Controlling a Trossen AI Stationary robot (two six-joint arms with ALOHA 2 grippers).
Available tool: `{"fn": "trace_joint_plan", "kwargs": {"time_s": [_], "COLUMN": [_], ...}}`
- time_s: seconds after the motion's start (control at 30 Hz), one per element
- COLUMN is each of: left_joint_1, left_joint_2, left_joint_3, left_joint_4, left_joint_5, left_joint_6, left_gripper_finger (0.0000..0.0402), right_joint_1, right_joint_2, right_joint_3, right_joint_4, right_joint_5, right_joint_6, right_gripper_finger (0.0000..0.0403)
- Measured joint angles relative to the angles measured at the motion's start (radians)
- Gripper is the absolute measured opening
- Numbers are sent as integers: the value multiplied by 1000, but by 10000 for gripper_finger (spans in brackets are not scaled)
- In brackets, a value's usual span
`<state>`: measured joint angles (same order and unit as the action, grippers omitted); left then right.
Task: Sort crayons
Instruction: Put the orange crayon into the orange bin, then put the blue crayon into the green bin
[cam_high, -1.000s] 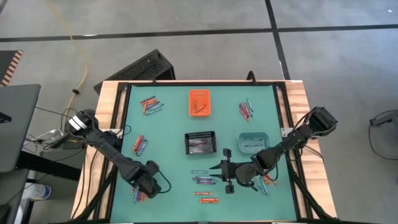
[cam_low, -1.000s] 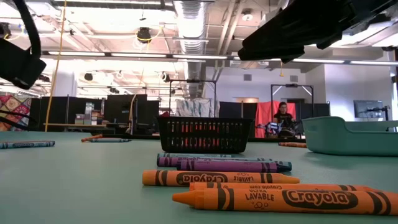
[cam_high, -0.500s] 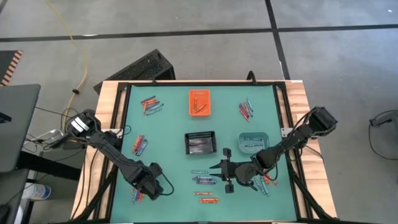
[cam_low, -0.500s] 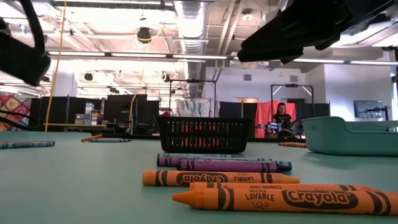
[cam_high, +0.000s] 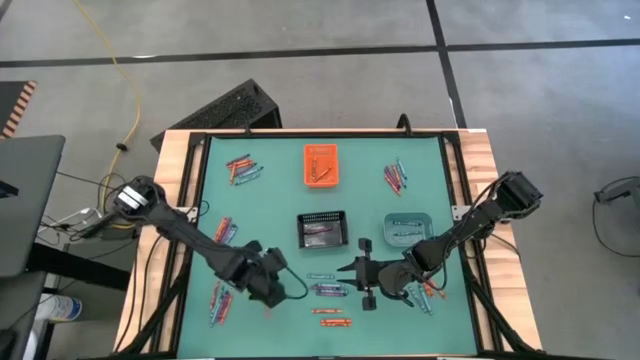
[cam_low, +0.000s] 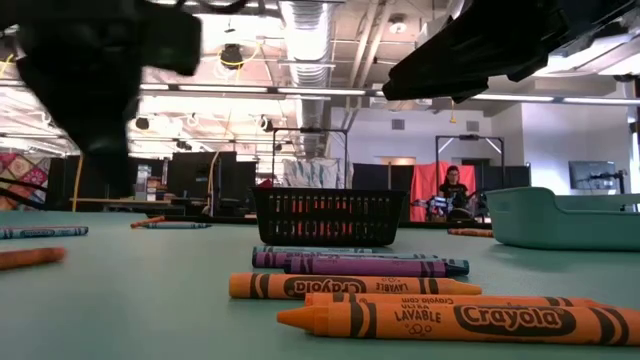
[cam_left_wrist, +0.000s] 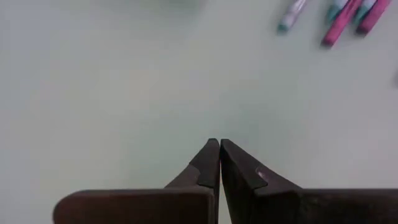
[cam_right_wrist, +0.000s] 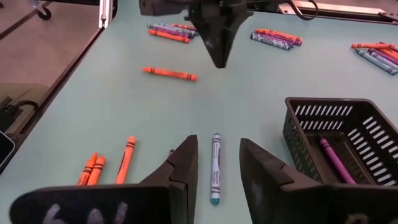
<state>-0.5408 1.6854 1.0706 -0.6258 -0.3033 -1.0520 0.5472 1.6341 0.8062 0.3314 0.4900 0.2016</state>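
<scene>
Two grippers work over the green table (cam_high: 270, 215). The left gripper (cam_high: 275, 287) sits near the front middle, its fingers (cam_left_wrist: 211, 163) pressed tip to tip with nothing between them, above bare table surface. The right gripper (cam_high: 362, 284) hovers just right of it, its fingers (cam_right_wrist: 186, 160) parted, with a blue crayon (cam_right_wrist: 215, 167) lying on the table in line with the gap. Crayons lie scattered in clusters: a group at the back left (cam_high: 242, 167), another at the back right (cam_high: 396, 178), some at the left edge (cam_high: 224, 232), more at the front left (cam_high: 219, 305), and a few orange ones at the front (cam_high: 332, 322). A single orange crayon (cam_right_wrist: 170, 73) lies alone near the left gripper. The orange bin (cam_high: 320, 165) sits at the back middle, the black mesh bin (cam_high: 322, 229) at centre holds a purple crayon (cam_right_wrist: 334, 158), and the teal bin (cam_high: 408, 228) stands to its right.
</scene>
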Motion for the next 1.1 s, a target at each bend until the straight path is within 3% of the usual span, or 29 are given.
{"fn": "trace_joint_plan", "kwargs": {"time_s": [0.3, 0.53, 0.8, 0.93, 1.1], "left_joint_1": [24, -8, -45, -22, 54], "left_joint_2": [-1, 2, 4, 3, 1], "left_joint_3": [15, 15, -25, -23, -14], "left_joint_4": [46, 63, 254, 152, -158], "left_joint_5": [223, 173, 139, 130, 150], "left_joint_6": [-24, 22, 240, 185, 17], "left_gripper_finger": [3, 49, 125, 140, 137], "right_joint_1": [0, 0, 0, 0, 0], "right_joint_2": [0, 0, 0, 0, 0], "right_joint_3": [0, 0, 0, 0, 0], "right_joint_4": [-18, -21, -33, -33, -32], "right_joint_5": [-22, -98, -125, -125, -125], "right_joint_6": [0, 11, 11, 11, 11], "right_gripper_finger": [111, 111, 111, 111, 111]}}
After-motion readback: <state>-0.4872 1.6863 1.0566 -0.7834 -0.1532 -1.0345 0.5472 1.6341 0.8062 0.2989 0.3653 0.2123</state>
